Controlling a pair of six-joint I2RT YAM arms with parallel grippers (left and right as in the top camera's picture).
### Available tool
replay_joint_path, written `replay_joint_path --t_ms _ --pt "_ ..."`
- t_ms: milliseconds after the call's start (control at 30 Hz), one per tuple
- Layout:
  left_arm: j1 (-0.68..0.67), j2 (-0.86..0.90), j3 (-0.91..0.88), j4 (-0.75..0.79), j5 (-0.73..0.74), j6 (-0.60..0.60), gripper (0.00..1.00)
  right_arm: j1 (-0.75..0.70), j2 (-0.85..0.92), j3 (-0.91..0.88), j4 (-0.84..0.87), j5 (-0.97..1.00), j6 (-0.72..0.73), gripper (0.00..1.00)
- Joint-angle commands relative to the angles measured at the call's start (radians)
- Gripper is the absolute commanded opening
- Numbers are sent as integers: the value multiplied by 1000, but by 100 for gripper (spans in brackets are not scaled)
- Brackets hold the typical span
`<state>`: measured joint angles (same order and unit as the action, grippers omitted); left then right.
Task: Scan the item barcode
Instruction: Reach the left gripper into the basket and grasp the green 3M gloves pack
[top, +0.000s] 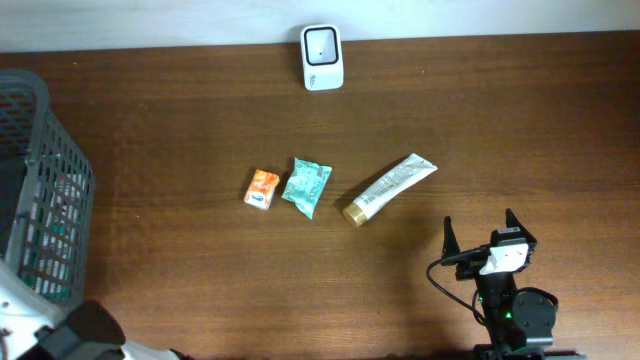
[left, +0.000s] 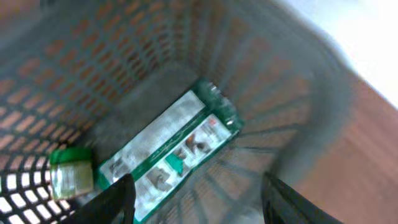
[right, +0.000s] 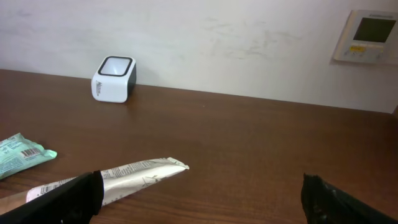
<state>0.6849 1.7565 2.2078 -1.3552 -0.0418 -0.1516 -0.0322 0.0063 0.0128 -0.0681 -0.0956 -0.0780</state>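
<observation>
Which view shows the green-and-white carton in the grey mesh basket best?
Left wrist: it looks down into the grey mesh basket at the green-and-white carton, nearly whole though blurred. Overhead gives only green glimpses through the wall; right wrist shows none.

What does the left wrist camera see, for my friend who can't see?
A green-and-white packet lies at the bottom of a grey mesh basket, seen from above between the dark fingers of the partly open left gripper. A green-topped item sits beside it. The picture is blurry.
</observation>
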Motion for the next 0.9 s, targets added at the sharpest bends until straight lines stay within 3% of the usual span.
replay_joint_path --t_ms 0,167,433,700,867 --pt "83 0 -185 72 86 37 67 -7 -3 -7 -4 2 8 98" --pt "124 1 -423 233 154 185 71 -7 -3 -7 -4 2 8 98" --pt "139 1 -721 488 142 401 80 -7 -3 -7 -4 2 8 98" --pt "167 55 -739 571 98 417 82 -7 -3 -7 -4 2 8 98" --pt "187 125 -739 620 102 564 89 -7 -3 -7 -4 2 8 98"
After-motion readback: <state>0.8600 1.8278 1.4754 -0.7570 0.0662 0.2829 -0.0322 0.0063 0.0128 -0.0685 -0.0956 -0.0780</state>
